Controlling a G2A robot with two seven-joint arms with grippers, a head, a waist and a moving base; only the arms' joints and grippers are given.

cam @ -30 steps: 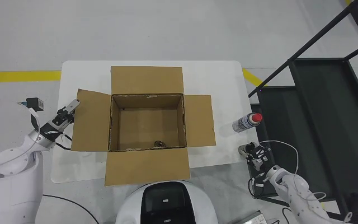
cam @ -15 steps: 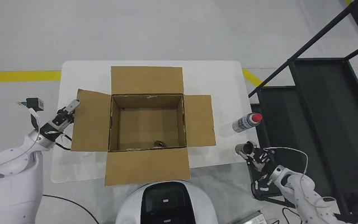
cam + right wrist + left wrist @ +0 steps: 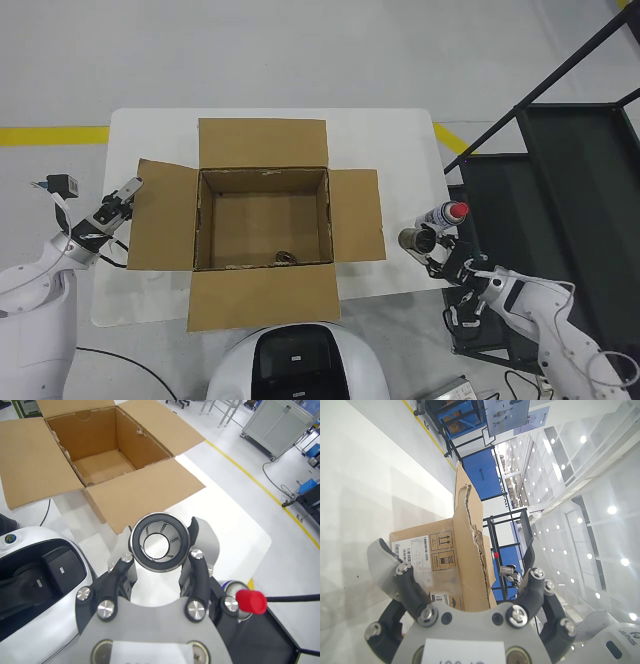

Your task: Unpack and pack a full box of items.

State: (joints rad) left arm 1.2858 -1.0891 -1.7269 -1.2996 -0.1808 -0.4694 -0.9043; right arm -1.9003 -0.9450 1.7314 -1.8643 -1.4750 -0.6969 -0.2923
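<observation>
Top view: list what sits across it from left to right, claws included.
left claw, open, by the left flap → cardboard box, flaps spread → metal sleeve gripped by the right claw → red-capped spray can

The white table [image 3: 400, 140] carried an open cardboard box [image 3: 262, 215] at its centre, flaps spread flat. A red-capped can [image 3: 440, 218] sat at the box's three o'clock, near the table's edge.
</observation>
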